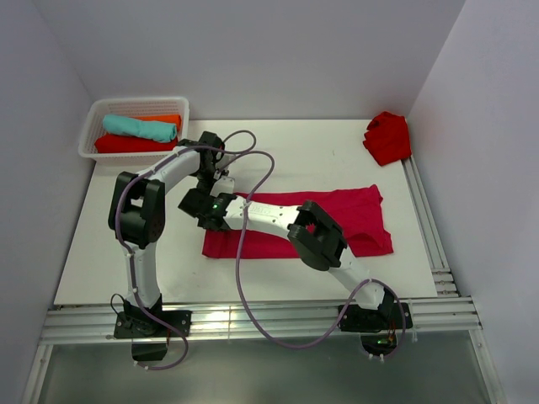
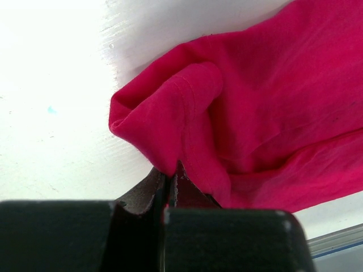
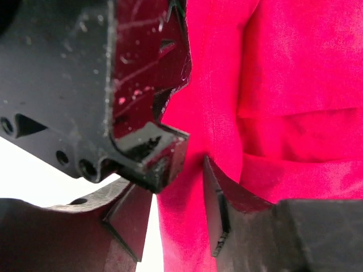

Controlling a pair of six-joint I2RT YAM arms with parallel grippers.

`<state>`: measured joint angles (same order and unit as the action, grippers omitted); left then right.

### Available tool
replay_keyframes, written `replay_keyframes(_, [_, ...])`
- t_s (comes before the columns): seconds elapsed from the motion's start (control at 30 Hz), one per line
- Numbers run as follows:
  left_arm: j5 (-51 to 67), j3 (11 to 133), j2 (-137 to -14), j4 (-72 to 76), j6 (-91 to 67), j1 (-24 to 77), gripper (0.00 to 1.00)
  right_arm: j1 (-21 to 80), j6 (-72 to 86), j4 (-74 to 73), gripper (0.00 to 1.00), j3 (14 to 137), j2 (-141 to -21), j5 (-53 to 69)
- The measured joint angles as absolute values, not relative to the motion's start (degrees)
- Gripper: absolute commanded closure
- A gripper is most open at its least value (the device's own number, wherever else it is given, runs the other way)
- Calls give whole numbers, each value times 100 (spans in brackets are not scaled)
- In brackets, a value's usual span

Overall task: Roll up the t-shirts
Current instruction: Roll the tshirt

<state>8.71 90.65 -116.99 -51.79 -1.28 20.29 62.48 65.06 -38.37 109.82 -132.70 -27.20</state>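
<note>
White tabletop (image 1: 337,168) boxed in by pale walls, that's our setup. Starting at the business end: our left gripper (image 2: 169,182) has its jaws squeezed right together on a bunched fold of the crimson t-shirt (image 2: 272,102), pinching it at a stitched hem. Just beside it, at the same left end of the shirt, our right gripper (image 3: 176,221) has its fingers parted with a strip of cloth lying in the gap, and we don't see them pressing on it.

From above, the shirt is folded into a long band running left to right across the middle of the table. Its left end is under both wrists and its right end lies wider and flat. We can't tell which end is the collar, and the arms cover a good chunk of the band's left half.

Out past the shirt's left end, toward the far corner, a white basket (image 1: 88,139) holds a teal tee (image 1: 139,127), an orange tee (image 1: 164,119) and a red tee (image 1: 130,145), all rolled. Beyond its right end, a scarlet tee (image 1: 387,136) sits crumpled by the wall.
</note>
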Motion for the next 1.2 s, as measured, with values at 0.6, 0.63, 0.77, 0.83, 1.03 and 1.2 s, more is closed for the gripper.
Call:
replay_keyframes(0.6, [1015,9413,-12029,-5435,-91,2027,77,6180,6222,-2340,100,9946,-13047,-2486])
replay_keyframes(0.63, [1063,9494,-12029,-5474,-86,2016,70,6156,6173,-2154,100,9800,-12988,-2416])
replay_keyframes(0.77, [1264,9819,-12046,-5586,10,1946,62,6040,6062,-1323,100,9107,-12674,-2051])
replay_keyframes(0.83, [1406,9981,-12046,-5623,62,1892,60,5970,6053,-906,100,8774,-12549,-1820])
replay_keyframes(1.03, [1929,10256,-12046,-5736,239,1669,59,5732,6189,303,100,7741,-12158,-1085])
replay_keyframes(1.2, [2355,10202,-12009,-5763,395,1389,59,5531,6523,1420,100,6825,-11893,-528])
